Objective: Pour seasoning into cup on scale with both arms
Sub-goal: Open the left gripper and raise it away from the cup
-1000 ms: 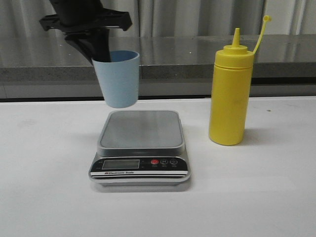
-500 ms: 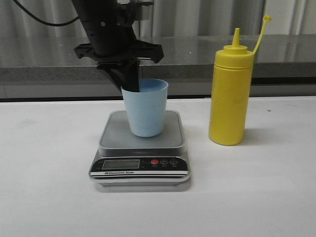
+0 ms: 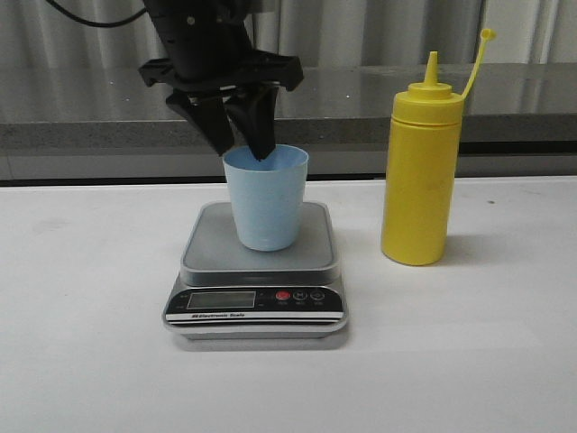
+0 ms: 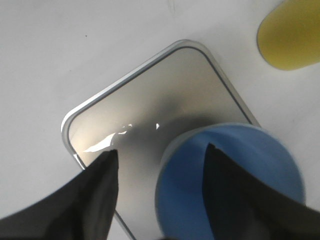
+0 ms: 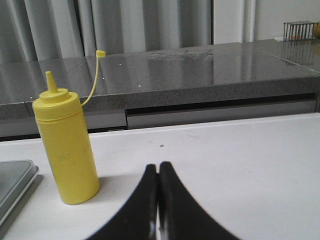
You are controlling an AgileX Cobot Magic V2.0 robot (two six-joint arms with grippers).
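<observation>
The pale blue cup (image 3: 266,203) stands upright on the grey platform of the scale (image 3: 207,248). My left gripper (image 3: 242,155) hangs just above the cup's rim with its jaws open. In the left wrist view one finger is over the cup (image 4: 250,165) and the other over the bare scale platform (image 4: 150,100), with the left gripper (image 4: 161,156) holding nothing. The yellow seasoning bottle (image 3: 419,171) stands upright to the right of the scale, its cap hanging open on its tether. My right gripper (image 5: 159,167) is shut and empty, well above the table to the right of the bottle (image 5: 67,145).
A grey stone counter (image 3: 505,99) runs along the back behind the white table (image 3: 469,361). The scale's black front panel with display and buttons (image 3: 257,299) faces the front. A corner of the scale (image 5: 15,175) shows in the right wrist view.
My left gripper carried the cup right and down onto the scale platform, then opened and let it go. The bottle has not moved.
</observation>
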